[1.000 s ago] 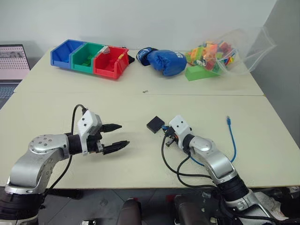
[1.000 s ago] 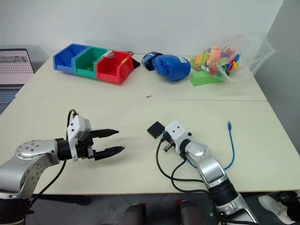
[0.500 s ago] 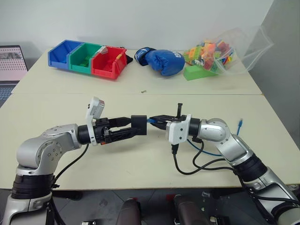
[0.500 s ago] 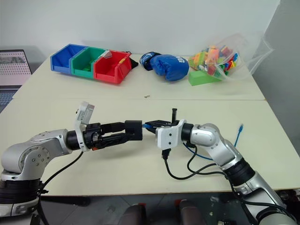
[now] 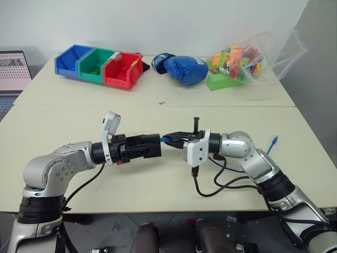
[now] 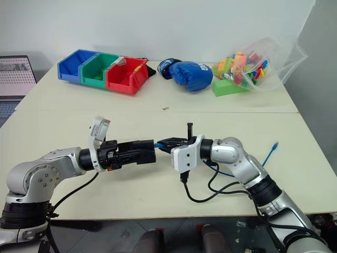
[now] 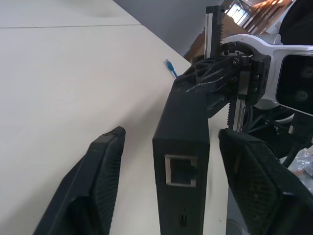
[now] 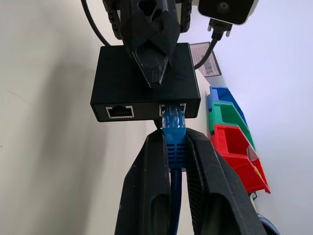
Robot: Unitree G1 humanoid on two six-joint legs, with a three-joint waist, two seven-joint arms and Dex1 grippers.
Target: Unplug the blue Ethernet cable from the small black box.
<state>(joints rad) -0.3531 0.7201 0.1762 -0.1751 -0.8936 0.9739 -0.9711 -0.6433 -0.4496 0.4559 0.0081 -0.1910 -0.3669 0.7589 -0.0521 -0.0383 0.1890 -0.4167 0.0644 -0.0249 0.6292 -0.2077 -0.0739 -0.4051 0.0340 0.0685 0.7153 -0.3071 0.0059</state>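
Blue cable [image 8: 172, 128] sits plugged into the black box [image 8: 145, 83], held above the table between both arms. We note the right gripper [image 8: 171, 147] pinching the plug, and the left gripper [image 5: 141, 147] flanking the box, half spread. Plug axis runs along the right gripper, away from the box.

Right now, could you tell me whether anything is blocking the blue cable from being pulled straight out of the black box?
Nothing visible does. The right gripper pinches the blue cable right at its plug, still seated in the black box, which sits between the left gripper's fingers above the table.
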